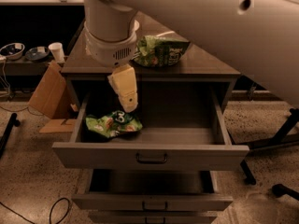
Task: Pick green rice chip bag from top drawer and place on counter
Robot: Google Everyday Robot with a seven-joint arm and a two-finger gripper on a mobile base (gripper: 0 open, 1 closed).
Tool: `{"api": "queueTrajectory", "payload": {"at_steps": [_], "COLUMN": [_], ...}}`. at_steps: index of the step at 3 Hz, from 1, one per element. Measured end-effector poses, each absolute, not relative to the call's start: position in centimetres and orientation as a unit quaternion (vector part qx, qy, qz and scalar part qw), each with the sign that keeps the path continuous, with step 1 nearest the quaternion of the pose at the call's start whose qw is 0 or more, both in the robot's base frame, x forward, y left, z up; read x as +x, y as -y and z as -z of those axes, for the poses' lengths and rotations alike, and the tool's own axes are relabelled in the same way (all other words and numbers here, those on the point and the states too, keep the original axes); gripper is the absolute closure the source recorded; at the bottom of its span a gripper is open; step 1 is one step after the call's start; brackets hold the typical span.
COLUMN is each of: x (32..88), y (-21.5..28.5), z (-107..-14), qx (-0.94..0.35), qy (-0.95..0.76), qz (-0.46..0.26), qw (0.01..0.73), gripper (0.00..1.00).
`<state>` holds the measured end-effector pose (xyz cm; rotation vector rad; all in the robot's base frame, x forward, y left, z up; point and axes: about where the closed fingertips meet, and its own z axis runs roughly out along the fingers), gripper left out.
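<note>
The green rice chip bag [112, 124] lies crumpled in the left part of the open top drawer [150, 156], its dark round logo facing up. My gripper [129, 105] hangs on a white wrist below the big white arm. It points down into the drawer, just above and a little right of the bag. It holds nothing that I can see. The counter [205, 63] is the cabinet's dark wood top. A duller, darker green bag [161, 52] with white lettering lies on it.
My arm fills the upper right of the view and hides part of the counter. The two lower drawers [152, 202] stand partly pulled out. A cardboard piece [46, 93], a white cup [57, 52] and bowls [12, 50] are at the left. Chair legs [279, 139] are at the right.
</note>
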<state>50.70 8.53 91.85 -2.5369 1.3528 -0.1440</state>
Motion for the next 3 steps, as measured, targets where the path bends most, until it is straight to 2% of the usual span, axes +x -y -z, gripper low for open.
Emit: {"api": "queueTrajectory", "payload": {"at_steps": [2,3], "x": [51.3,54.9], "y": [-8.9,-8.9], "z": [-91.0,-87.6], "qx": [-0.883,-0.906], "qy": [-0.45,-0.407], "qz": [0.046,0.048], "qw": [0.122,0.109], "gripper": [0.0,0.0]}}
